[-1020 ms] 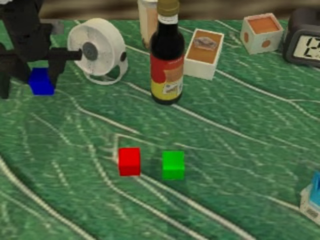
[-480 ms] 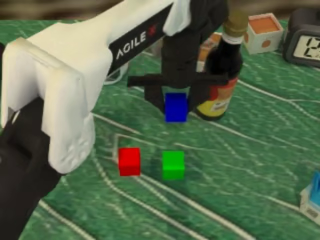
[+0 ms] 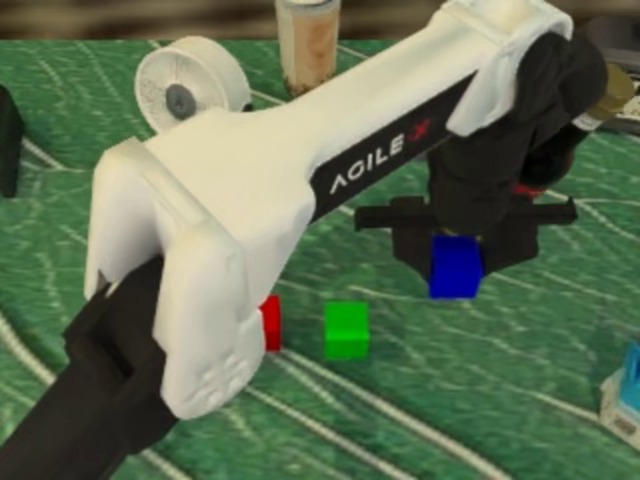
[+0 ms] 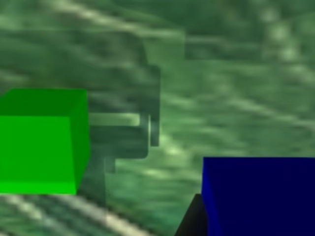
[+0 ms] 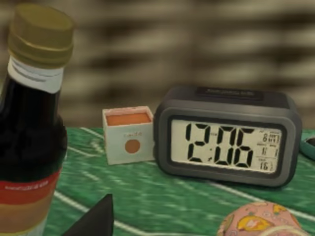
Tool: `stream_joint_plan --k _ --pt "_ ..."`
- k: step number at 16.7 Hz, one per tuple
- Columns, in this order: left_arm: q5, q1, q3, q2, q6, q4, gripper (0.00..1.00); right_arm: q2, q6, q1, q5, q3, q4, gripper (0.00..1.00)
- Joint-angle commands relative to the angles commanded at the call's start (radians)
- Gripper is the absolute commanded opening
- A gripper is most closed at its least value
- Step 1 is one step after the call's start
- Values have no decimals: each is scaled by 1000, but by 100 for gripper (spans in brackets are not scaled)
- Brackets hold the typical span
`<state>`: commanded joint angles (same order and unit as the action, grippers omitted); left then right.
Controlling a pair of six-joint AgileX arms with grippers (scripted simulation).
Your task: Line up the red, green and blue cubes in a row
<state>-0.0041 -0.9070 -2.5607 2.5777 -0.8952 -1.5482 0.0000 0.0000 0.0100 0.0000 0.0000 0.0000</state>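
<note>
Red cube (image 3: 271,322) half hidden under the left arm, green cube (image 3: 346,330) just right of it, left gripper (image 3: 455,262) fingers clamped on the blue cube (image 3: 455,266) above the table right of green, fan (image 3: 183,88) far left, right gripper unseen.

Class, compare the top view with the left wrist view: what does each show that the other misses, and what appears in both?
Only the top view shows the left gripper shut on the blue cube, the red cube partly hidden behind the arm, the fan and the jar. Only the left wrist view shows the bare cloth between the cubes close up. Both show the blue cube and the green cube, apart on the green cloth.
</note>
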Motion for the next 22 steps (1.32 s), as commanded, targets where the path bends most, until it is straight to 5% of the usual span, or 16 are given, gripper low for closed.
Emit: stream_joint_plan --k 17,22 --pt "-1 2 353 -40 2 313 0 0 0 0 0 0 0 100" --pt "-1 2 353 -40 2 313 38 0 0 0 0 0 0 100"
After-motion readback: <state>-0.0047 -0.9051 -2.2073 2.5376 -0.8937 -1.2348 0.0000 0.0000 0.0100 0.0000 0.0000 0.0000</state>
